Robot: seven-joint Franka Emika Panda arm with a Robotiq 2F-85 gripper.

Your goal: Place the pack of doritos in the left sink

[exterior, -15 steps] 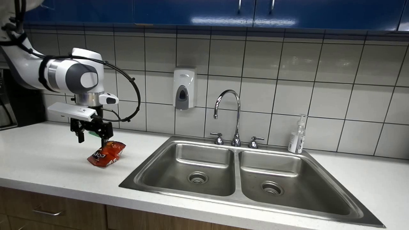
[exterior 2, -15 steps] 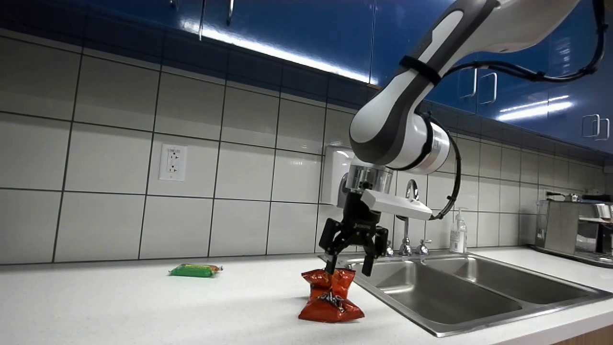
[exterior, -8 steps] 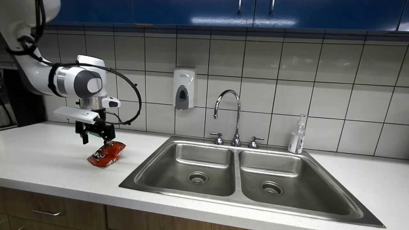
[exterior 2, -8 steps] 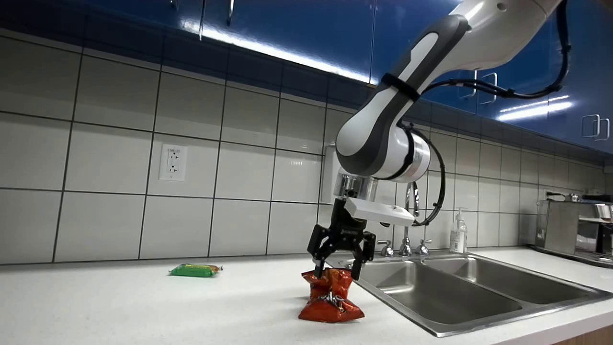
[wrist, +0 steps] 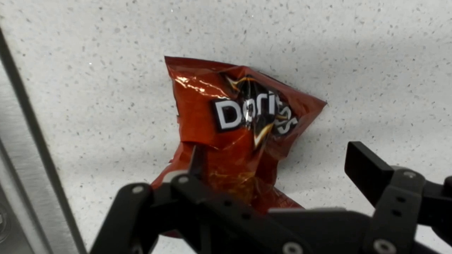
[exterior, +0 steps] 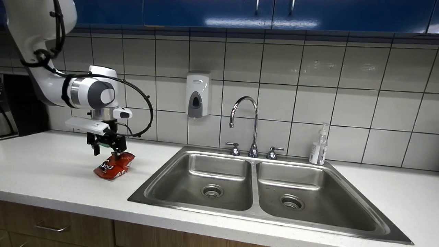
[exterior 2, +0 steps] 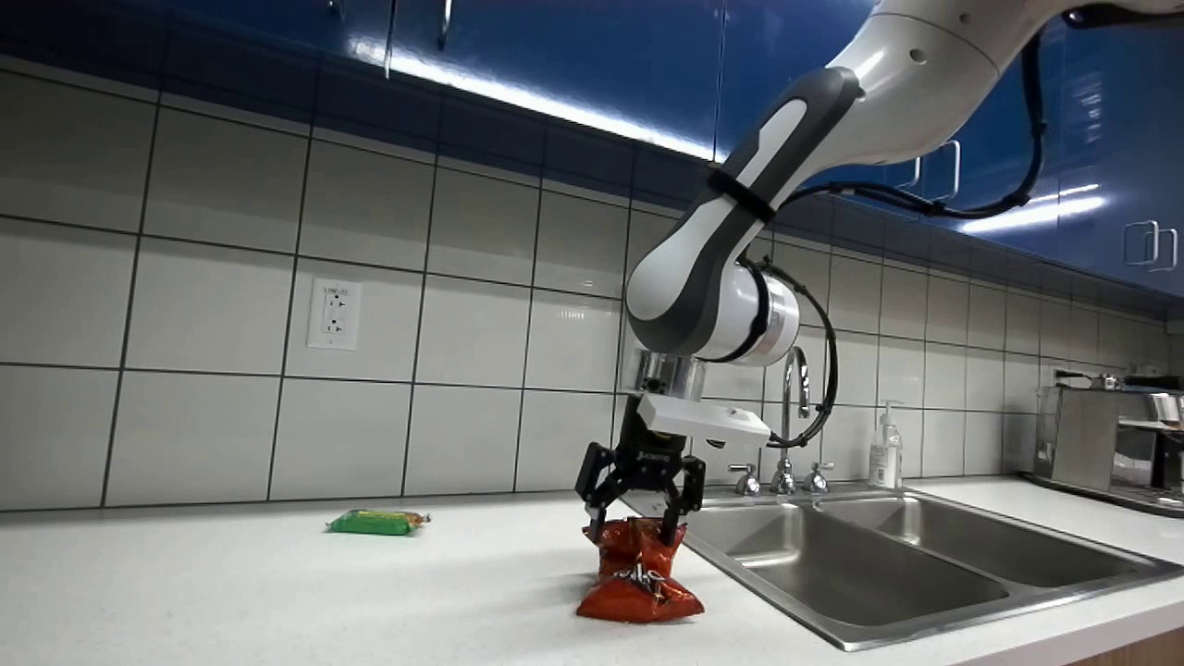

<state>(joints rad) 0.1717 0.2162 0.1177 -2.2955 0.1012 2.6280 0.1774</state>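
In an exterior view, the gripper (exterior: 107, 153) hangs further to the picture's right and slightly lower than half a second ago, while the Doritos bag (exterior: 113, 167) is unmoved, crumpled on the white counter (exterior: 51, 171) near the left sink (exterior: 224, 175). That basin shows its round drain (exterior: 212, 190); a clear pump bottle (exterior: 319, 147) stands on the sink rim (exterior: 257, 210) behind the twin basin (exterior: 329, 206).

In an exterior view, the gripper has shifted down and toward the picture's left, so that both fingers (exterior 2: 670, 526) now show against the bag's upper end; whether they touch it is hard to tell. A small green packet (exterior 2: 375, 522) lies well apart on the counter, just where it was.

In the wrist view, the fingers stand wide apart: one shows over the bag, the other past its edge against the speckled counter. "Dori" reads plainly on the bag's front, the last letters bent by a crease. The sink rim runs along the picture's left side, apart from the bag.
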